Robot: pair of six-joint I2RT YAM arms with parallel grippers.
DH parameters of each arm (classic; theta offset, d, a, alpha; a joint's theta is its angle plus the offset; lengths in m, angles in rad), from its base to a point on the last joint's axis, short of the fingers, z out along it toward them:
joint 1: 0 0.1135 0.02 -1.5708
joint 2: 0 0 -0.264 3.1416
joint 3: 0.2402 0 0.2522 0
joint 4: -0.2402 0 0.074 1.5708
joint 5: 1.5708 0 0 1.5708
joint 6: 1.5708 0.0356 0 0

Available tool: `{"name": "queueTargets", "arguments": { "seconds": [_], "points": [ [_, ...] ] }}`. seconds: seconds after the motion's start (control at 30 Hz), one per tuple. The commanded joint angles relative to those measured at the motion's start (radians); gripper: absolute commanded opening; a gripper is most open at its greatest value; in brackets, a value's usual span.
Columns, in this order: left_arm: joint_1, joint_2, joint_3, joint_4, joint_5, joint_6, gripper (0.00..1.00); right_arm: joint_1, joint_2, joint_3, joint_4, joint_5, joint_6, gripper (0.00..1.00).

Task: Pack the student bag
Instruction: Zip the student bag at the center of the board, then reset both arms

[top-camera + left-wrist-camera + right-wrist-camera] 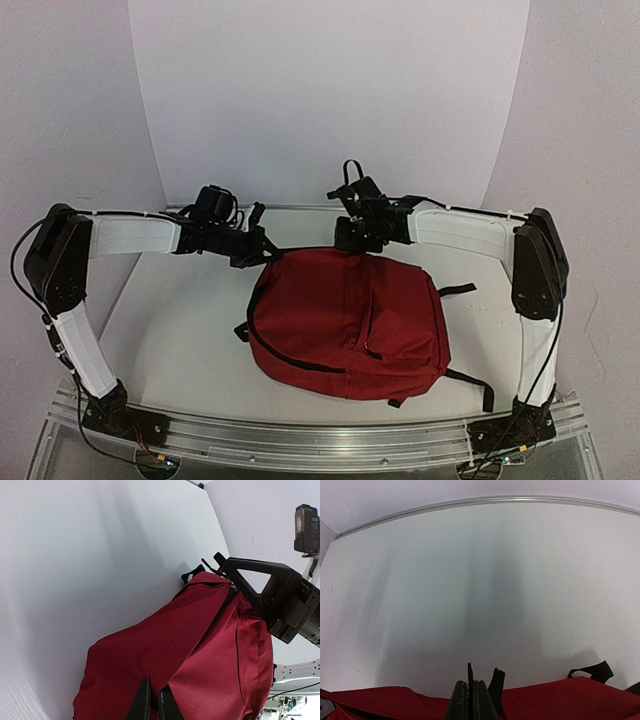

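The student bag is lying flat in the middle of the table, its top end pointing away from the arm bases, and both arms are reaching in over that far end.

The left gripper is closing its fingers almost together on a fold of the red cloth at the bag's far left corner. The right gripper is pressing its fingers tight on a thin black tab at the top edge. It is probably a zip pull, though so little of it is showing that it might be a strap end.

Several things are putting the next move at risk:

- **Thin grip on the tab:** Only a sliver is sitting between the right fingers, so a sharp tug is likely to strip it out.
- **Shallow hold on the cloth:** If the left pinch is catching just the outer layer, the cloth is going to slide free. The whole bag would then drag after the right arm instead of the zip running.
- **Slack fabric:** With the bag sagging, loose cloth may be bunching ahead of the slider and jamming it.
- **Crowded grippers:** The two are working near each other at the same end, so a wide sweep by either one risks a knock.
- **Loose strap:** The strap trailing at the near right could be snagging if the bag shifts.
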Motion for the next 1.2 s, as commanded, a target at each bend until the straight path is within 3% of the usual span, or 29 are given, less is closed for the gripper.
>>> {"name": "queueTargets", "arguments": {
  "seconds": [0.0,0.27,0.33,0.47,0.63,0.77,1.17],
  "points": [
    [0.128,0.024,0.051,-0.07,-0.077,0.039,0.0,-0.142,0.016,-0.001,-0.107,0.162,-0.045,0.0],
    [0.164,0.088,0.098,-0.035,-0.027,0.036,0.0,-0.156,0.034,-0.016,-0.098,0.087,-0.057,0.0],
    [0.172,0.109,0.136,-0.06,-0.026,0.049,0.04,-0.157,0.004,-0.005,-0.079,0.031,-0.083,0.11],
    [0.2,0.135,0.193,-0.078,-0.022,0.065,0.2,-0.156,-0.091,-0.011,-0.034,-0.052,-0.134,0.46],
    [0.258,0.113,0.206,-0.107,-0.045,0.082,0.61,-0.168,-0.191,-0.048,-0.031,-0.059,-0.193,0.81],
    [0.316,0.021,0.126,-0.117,-0.105,0.085,0.84,-0.228,-0.26,-0.141,-0.02,-0.082,-0.201,0.97],
    [0.653,-0.346,-0.17,-0.191,-0.284,0.076,0.95,-0.558,-0.625,-0.574,0.185,-0.199,-0.225,0.98]
  ]
}}
